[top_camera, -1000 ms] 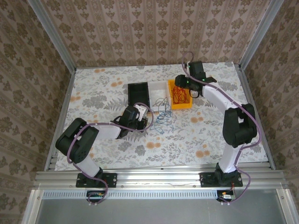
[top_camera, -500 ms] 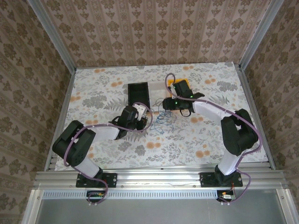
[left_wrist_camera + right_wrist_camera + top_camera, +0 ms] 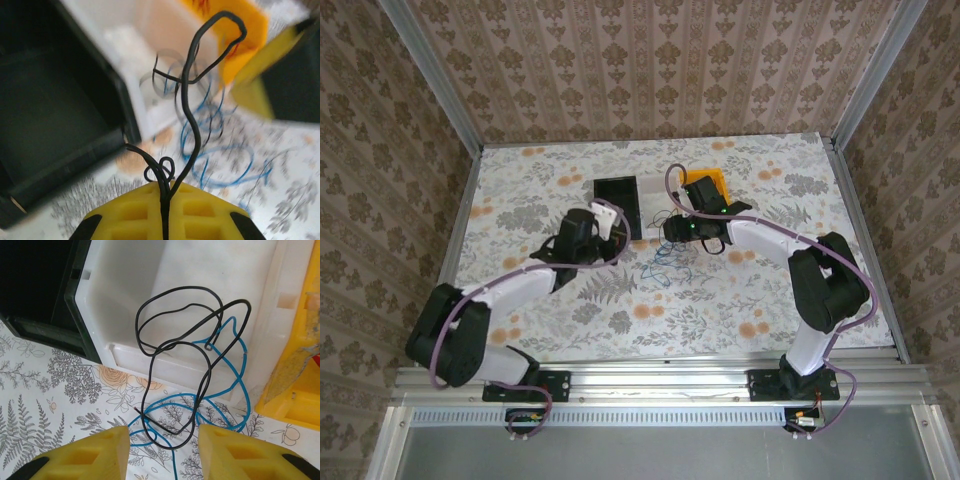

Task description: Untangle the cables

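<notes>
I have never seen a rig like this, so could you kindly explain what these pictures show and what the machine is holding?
Two robot arms are bolted at the near edge of a flower-patterned table. The wide picture looks down from above and behind them. The other two come from a camera on each wrist, so the yellow shapes at the bottom are that arm's own fingers. On the table stand a black bin, a white bin and an orange bin, with thin blue cables tangled in front of them. The left gripper is shut on a black cable. The right gripper is open above the tangle, holding nothing.
</notes>
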`<state>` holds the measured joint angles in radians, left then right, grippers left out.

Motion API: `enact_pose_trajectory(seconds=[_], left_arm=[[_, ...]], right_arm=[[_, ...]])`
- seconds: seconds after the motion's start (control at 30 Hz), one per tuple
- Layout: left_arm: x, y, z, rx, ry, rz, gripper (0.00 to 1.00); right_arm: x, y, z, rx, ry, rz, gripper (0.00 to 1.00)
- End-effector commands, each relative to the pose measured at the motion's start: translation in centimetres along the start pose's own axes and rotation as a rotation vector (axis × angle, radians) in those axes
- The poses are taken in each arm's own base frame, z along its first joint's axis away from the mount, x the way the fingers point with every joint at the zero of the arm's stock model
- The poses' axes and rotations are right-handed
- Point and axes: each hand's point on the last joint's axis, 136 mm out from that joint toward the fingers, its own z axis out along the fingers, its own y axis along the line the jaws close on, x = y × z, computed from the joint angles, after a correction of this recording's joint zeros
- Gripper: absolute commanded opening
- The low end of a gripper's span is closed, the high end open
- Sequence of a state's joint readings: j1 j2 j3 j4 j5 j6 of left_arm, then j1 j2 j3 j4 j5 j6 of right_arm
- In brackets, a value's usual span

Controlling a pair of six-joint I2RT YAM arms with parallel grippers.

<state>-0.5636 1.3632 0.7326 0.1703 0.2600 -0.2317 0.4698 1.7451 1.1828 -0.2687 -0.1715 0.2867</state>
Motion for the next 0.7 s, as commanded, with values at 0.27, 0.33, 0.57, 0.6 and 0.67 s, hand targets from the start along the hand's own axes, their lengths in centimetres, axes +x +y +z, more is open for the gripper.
enact_pose_trajectory(seconds=[0.27,0.33,0.57,0.6,0.67], left_arm=[[-7.2,4.7,2.9,-0.118,-0.103,-0.033,0.00],[-7.2,6.1,4.5,-0.127,-0.112,-0.073,0.00],[-8.9,7.7,7.5,-0.164,-0.136,-0.103,0.53],[-9.4,7.6,7.4,-0.163,-0.145,-0.100,0.58],[-10.6,7.4,6.9,-0.168,-0.170,-0.087,0.66]], right_arm=[[-3.1,-1.0,-3.4,0.028,-0.138,0.011,0.41],[-3.0,-1.4,-3.8,0.036,-0.139,0.013,0.41],[-2.2,-2.5,-4.8,0.056,-0.146,0.027,0.41],[-2.1,-2.6,-4.8,0.055,-0.146,0.028,0.40],[-1.9,-2.7,-4.9,0.055,-0.145,0.031,0.40]])
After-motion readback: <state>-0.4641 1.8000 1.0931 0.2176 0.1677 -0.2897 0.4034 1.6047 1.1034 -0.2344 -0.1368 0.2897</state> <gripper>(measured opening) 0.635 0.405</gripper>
